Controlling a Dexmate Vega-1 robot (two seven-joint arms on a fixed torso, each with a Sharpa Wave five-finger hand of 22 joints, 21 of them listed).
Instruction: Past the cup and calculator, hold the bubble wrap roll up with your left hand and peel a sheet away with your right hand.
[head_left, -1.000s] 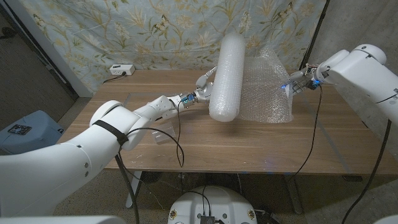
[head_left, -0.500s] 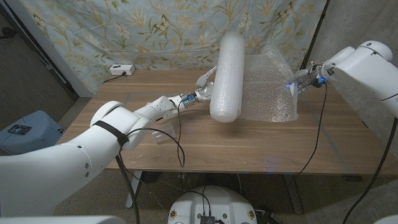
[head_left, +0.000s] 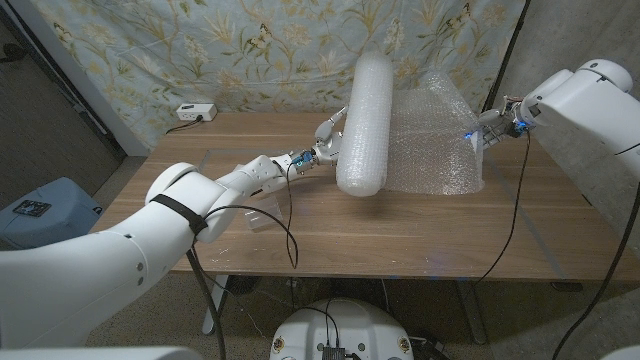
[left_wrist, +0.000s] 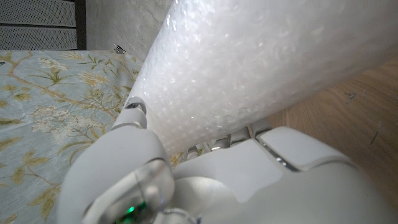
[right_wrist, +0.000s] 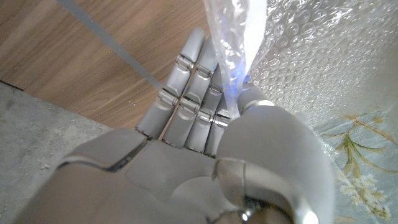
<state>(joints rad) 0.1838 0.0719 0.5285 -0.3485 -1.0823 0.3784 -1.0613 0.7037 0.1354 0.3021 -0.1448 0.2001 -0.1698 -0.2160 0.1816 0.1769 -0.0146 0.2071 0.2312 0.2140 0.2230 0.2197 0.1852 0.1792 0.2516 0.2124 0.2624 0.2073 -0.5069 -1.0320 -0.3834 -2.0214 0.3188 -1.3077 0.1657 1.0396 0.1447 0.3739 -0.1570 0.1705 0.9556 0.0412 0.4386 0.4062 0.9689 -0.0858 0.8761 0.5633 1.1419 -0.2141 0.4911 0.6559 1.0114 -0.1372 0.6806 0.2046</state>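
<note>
The left hand (head_left: 330, 138) grips the bubble wrap roll (head_left: 365, 125), its fingers (left_wrist: 134, 115) curled around it, holding it upright and slightly tilted over the middle of the table (head_left: 300, 230). A loose sheet (head_left: 435, 140) stretches from the roll to the right, its lower edge above the table. At the sheet's right edge, the right hand (head_left: 483, 128) pinches it, fingers (right_wrist: 193, 93) clenched on the plastic.

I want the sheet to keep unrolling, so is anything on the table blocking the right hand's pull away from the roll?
Nothing visible does. The right hand pinches the sheet's free edge, the left hand holds the roll up, and the table beyond looks bare.
</note>
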